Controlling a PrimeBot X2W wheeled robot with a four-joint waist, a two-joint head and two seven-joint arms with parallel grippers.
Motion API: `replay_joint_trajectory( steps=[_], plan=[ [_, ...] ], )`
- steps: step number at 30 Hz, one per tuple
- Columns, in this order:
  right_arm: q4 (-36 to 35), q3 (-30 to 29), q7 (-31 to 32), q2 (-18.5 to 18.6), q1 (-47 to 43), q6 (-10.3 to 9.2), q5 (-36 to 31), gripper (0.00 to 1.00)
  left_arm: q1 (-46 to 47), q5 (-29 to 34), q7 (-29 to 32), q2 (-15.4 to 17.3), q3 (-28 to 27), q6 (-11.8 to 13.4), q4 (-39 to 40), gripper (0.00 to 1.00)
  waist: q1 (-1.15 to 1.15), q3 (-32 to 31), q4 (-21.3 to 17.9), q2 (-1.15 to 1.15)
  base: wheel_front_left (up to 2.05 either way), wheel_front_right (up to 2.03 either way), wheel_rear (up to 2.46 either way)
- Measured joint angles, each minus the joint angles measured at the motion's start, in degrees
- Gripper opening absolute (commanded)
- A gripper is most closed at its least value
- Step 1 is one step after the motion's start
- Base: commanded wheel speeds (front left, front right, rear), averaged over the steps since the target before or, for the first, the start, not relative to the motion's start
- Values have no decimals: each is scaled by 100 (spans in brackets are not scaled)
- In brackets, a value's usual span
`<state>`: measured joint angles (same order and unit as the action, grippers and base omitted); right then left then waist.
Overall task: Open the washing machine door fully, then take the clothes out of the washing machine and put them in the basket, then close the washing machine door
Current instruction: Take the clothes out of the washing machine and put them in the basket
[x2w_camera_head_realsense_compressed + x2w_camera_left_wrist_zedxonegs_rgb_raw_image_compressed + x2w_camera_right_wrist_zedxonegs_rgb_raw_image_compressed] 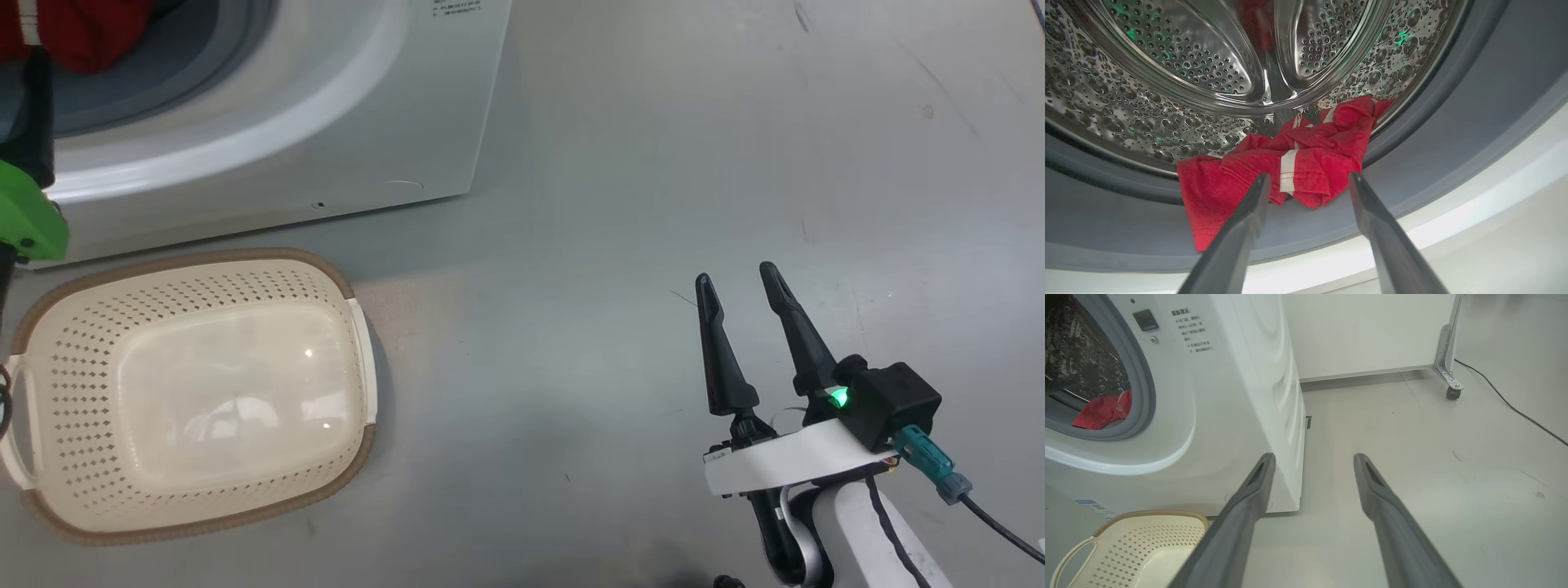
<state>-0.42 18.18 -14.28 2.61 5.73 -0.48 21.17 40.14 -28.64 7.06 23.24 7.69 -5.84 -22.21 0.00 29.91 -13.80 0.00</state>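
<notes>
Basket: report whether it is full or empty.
Empty: the basket shows a bare cream floor, and the clothes lie at the mouth of the washing machine.

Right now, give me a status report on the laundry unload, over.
Left gripper open, aimed at the clothes at the drum, nothing gripped. Right gripper open over the floor. Basket empty. Nothing blocking.

The floor point(653, 204) bears the washing machine point(326, 122) and basket point(196, 392).

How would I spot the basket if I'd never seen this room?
Find the big white washing machine. On the grey floor just in front of it sits the basket. It is cream plastic full of little holes, with a brown rim.
</notes>
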Motion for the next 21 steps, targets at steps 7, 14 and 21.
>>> replay_joint_trajectory(
  steps=[7,14,21],
  plan=[
    [-51,180,0,-1,153,-75,62,100,546,90,302,96,29,8,-378,100,0,215,-240,0,0,0,0],
    [-81,370,0,0,268,-121,163,100,979,86,555,116,3,70,-730,100,0,374,-448,0,0,0,0],
    [-119,506,0,-1,355,-179,269,100,1251,209,808,283,-12,249,-1167,100,0,505,-633,0,0,0,0]
  ],
)
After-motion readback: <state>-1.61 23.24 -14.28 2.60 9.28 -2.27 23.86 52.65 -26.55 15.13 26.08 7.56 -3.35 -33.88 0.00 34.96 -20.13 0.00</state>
